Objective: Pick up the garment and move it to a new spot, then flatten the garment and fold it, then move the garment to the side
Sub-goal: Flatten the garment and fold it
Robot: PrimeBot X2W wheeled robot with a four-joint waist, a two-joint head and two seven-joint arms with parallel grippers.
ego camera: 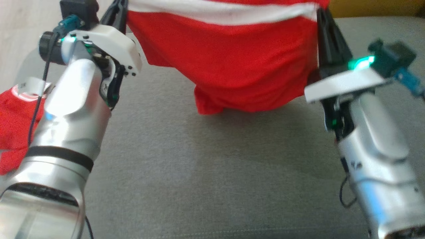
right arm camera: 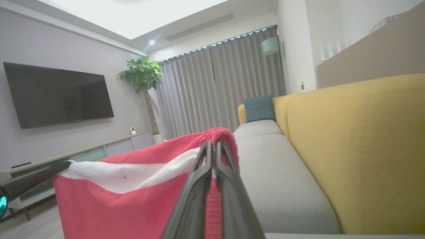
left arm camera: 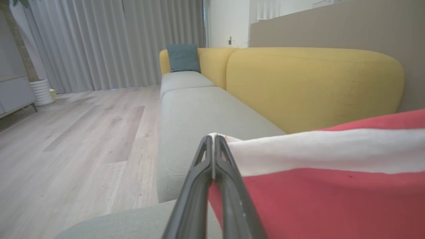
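**Head view.** The garment (ego camera: 232, 63), red with a white band, hangs stretched between both grippers above the grey seat (ego camera: 199, 166). The left gripper (ego camera: 117, 15) grasps its upper left corner and the right gripper (ego camera: 323, 30) grasps its upper right corner. The lower edge sags in the middle and appears to touch the seat. A red cloth (ego camera: 13, 132) lies beside the left forearm. Whether it belongs to the same garment cannot be told.

**Left wrist view.** The left gripper (left arm camera: 213, 141) is clenched on the white band at the corner. The fabric runs off to the right, fairly taut. Beyond it are the seat and the yellow backrest (left arm camera: 312, 86).

**Right wrist view.** The right gripper (right arm camera: 212, 146) is clenched on a ribbed red hem. The fabric spans to the left, where the other arm's dark finger meets the far corner.

**Step in hand.** The pick-up appears complete, and the garment is being carried to a new spot. Flattening has not yet begun.

**Next move.**
1. Move both arms together at constant spacing, so that the top edge does not slacken.
2. Lower the garment so that the bottom edge lands first.
3. Draw the top edge away to lay the fabric flat.
4. Release neither corner until the fabric rests on the seat.
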